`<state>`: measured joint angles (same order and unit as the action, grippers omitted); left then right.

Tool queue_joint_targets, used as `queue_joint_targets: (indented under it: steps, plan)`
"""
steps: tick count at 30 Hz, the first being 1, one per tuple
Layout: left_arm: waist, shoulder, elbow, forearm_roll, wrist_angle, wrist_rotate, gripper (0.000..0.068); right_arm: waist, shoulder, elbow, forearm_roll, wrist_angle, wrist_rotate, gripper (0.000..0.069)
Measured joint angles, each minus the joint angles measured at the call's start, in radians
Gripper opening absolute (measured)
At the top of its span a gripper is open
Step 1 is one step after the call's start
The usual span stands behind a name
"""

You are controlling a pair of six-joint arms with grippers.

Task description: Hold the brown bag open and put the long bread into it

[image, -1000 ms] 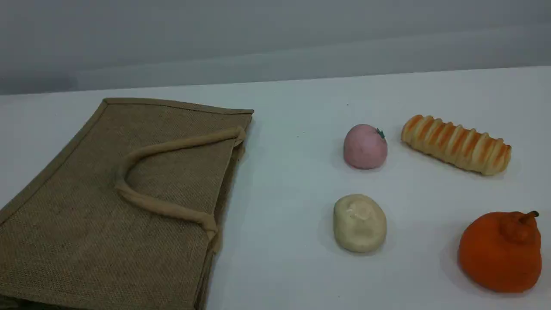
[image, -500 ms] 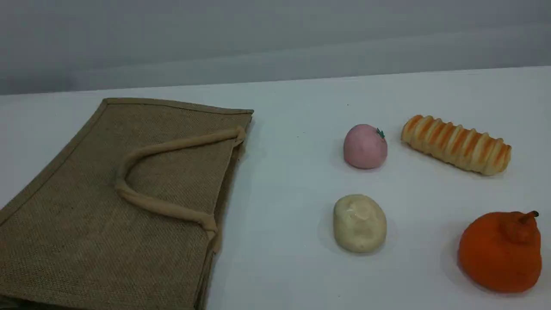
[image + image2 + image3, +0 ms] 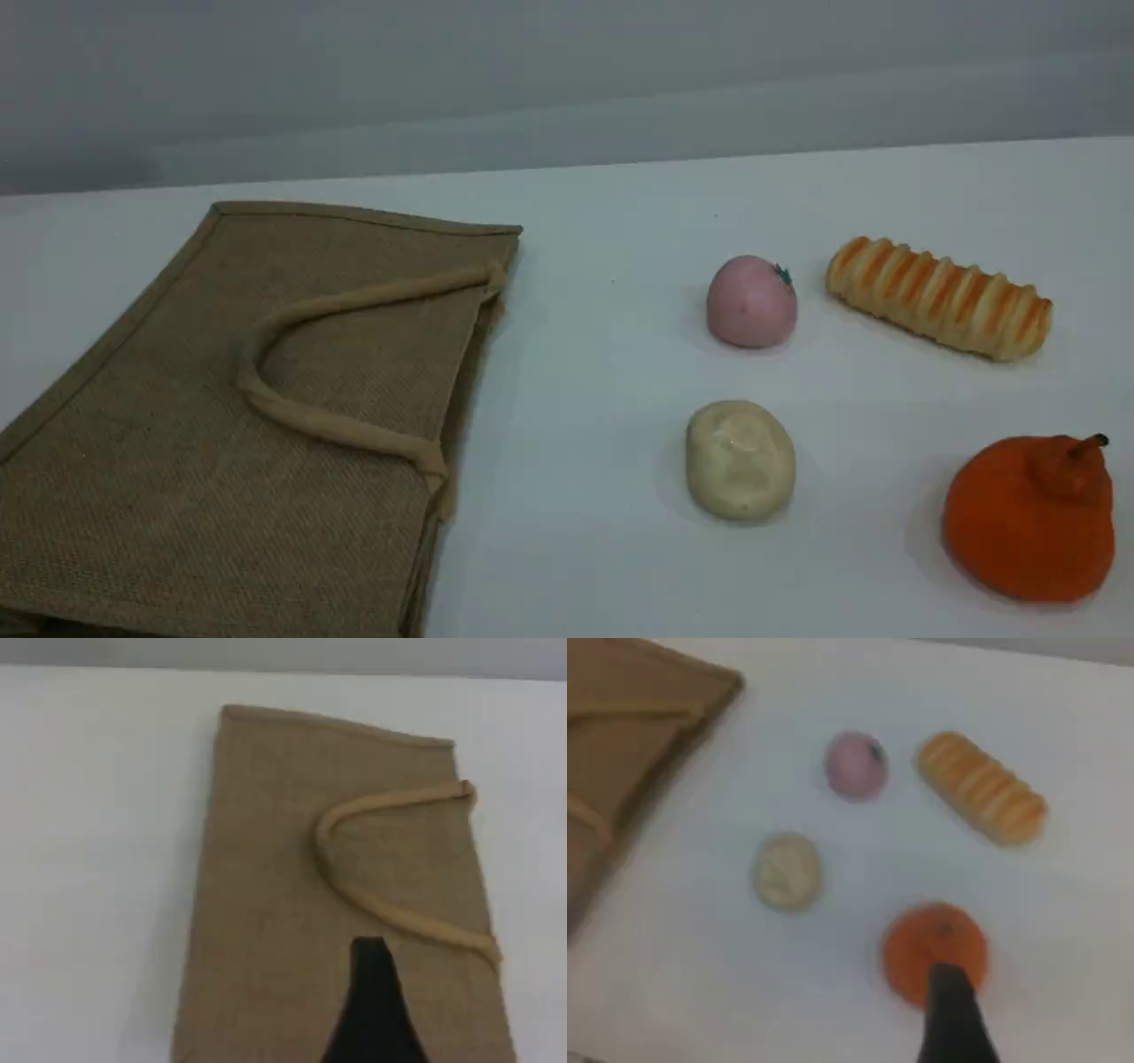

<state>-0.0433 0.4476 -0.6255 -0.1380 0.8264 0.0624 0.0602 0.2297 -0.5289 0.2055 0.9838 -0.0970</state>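
The brown bag (image 3: pixel 177 425) lies flat and closed on the left of the white table, its beige loop handle (image 3: pixel 328 425) resting on top and its mouth facing right. The long bread (image 3: pixel 939 297), golden with orange stripes, lies at the far right. Neither arm shows in the scene view. In the left wrist view my left gripper (image 3: pixel 370 950) hovers above the bag (image 3: pixel 266 868), only one dark fingertip showing, holding nothing. In the right wrist view my right gripper (image 3: pixel 948 979) hangs high over the orange fruit, and the long bread (image 3: pixel 982 788) lies beyond it, untouched.
A pink round fruit (image 3: pixel 751 301) sits just left of the bread. A cream round bun (image 3: pixel 741 459) lies nearer the front. An orange fruit (image 3: pixel 1028 518) with a stem stands at the front right. A grey wall runs behind the table's far edge.
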Motion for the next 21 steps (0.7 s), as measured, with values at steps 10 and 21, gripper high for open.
queue_joint_targets:
  steps: [10, 21]
  plan:
    - [0.000, 0.515, -0.039, 0.006, -0.224, -0.027, 0.0461, 0.000, 0.366, 0.001, 0.239, -0.386, -0.113, 0.0384]
    - [0.000, 0.997, -0.182, 0.004, -0.433, -0.053, 0.0461, 0.000, 0.788, 0.001, 0.563, -0.615, -0.356, 0.0384]
